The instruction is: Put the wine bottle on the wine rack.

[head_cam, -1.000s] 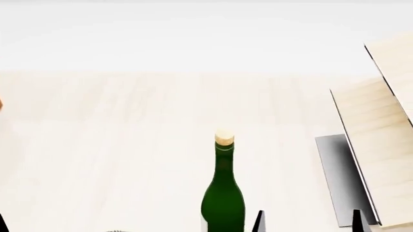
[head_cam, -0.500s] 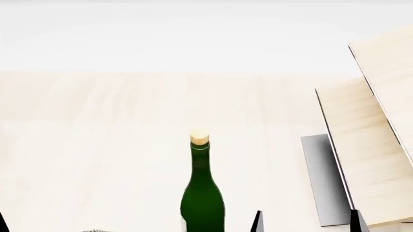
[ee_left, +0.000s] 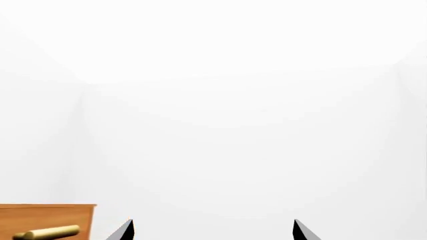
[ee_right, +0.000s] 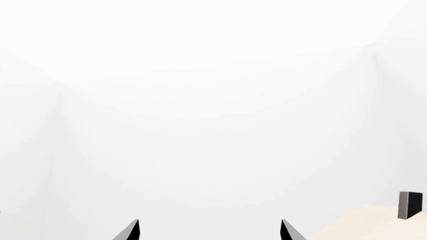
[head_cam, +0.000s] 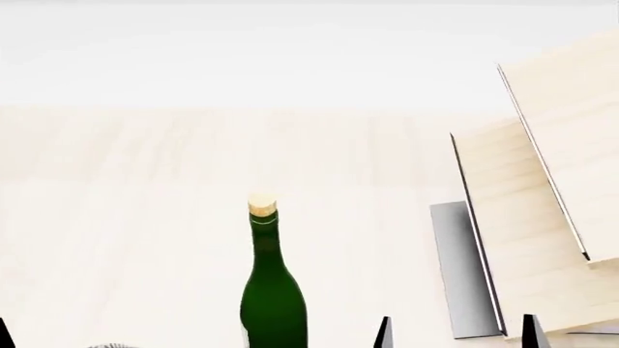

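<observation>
Wine bottle [head_cam: 272,290] upright on bench [head_cam: 145,217], left of wine rack [head_cam: 541,196], well apart. Right tool [head_cam: 454,332] spread, empty; left tool [ee_left: 212,230] likewise. Judged: glass, heavy, slick, fragile; grip mid-body, not the neck

Wine bottle [head_cam: 272,290] base cut off by head view's lower edge. Wine rack [head_cam: 541,188] runs past right edge. Right pincer [head_cam: 454,333]: only fingertips show. Left pincer [ee_left: 212,230]: tips only. Cabinet [ee_left: 47,217] corner clipped in left wrist view. Grey object [head_cam: 111,346] at bottom edge too clipped to identify.
</observation>
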Robot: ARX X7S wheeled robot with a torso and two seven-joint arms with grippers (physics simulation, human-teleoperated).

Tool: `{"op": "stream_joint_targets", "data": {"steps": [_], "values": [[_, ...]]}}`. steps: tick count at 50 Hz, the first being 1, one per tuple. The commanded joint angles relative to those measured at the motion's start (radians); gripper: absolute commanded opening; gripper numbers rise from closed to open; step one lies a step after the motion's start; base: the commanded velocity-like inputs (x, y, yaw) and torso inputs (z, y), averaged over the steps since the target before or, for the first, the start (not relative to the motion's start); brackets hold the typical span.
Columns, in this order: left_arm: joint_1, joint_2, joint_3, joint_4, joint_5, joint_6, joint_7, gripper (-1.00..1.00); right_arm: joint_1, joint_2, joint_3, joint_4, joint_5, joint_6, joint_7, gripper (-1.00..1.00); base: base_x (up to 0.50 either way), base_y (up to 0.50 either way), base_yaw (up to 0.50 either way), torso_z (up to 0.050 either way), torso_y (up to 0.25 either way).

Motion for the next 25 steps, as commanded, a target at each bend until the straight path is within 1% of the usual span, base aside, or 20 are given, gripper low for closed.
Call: {"op": "stream_joint_targets", "data": {"steps": [1,25], "values": [[-0.003,-0.005,0.004,-0.002,0.001,-0.001,-0.005,1.0,0.002,0.004,-0.003,0.001,0.002,-0.001,0.004,1.0,0.0,-0.09,0.0,0.0,0.0],[-0.006,-0.012,0.014,-0.008,0.004,0.002,-0.016,1.0,0.004,0.013,-0.011,0.005,-0.001,0.0,0.013,1.0,0.0,-0.09,0.0,0.0,0.0]]}}
